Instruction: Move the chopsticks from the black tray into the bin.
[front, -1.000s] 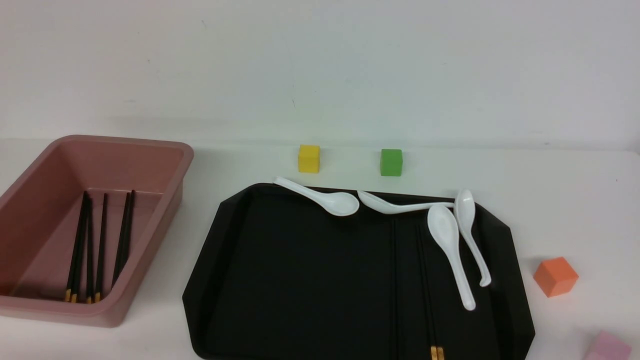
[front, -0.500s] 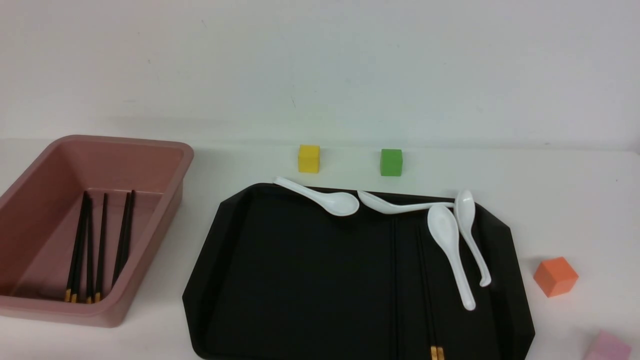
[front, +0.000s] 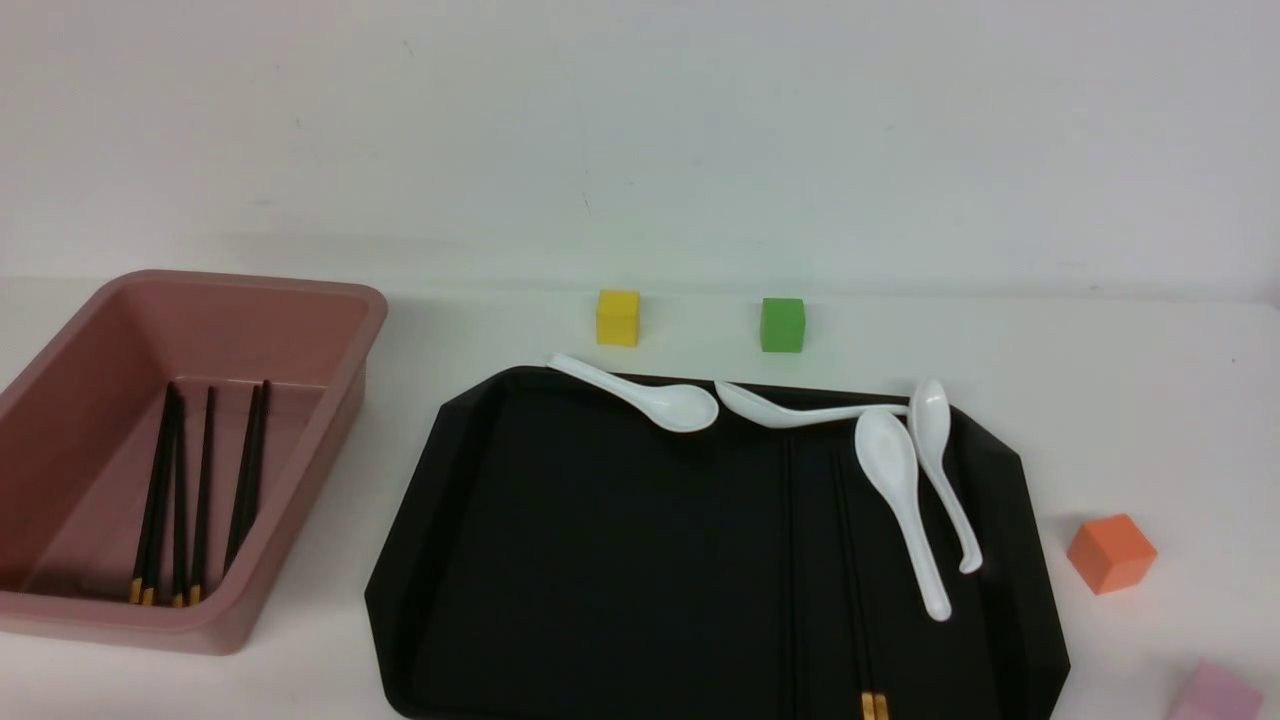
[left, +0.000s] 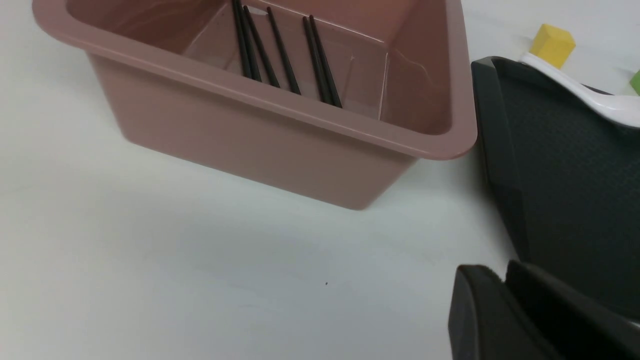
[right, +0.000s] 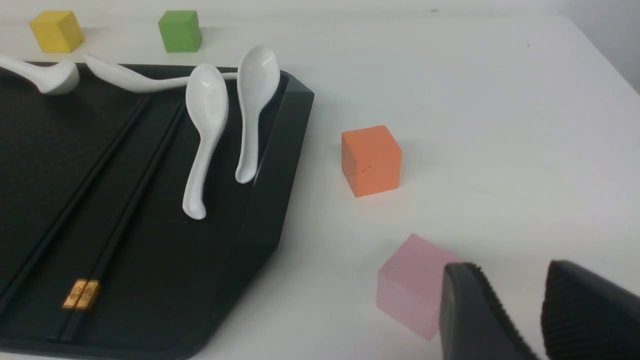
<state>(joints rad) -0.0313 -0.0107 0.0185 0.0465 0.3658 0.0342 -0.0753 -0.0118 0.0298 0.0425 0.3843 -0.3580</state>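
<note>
The remaining chopsticks (right: 115, 200) lie lengthwise on the right half of the black tray (front: 600, 560), gold bands toward the robot, nearer the empty, slightly parted right gripper (right: 537, 305) than the empty, nearly closed left gripper (left: 505, 300) beside the bin (front: 330, 310).

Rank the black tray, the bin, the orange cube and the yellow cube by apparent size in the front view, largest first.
1. black tray
2. bin
3. orange cube
4. yellow cube

The orange cube sits nearer the camera, so the two cubes may really be alike.
</note>
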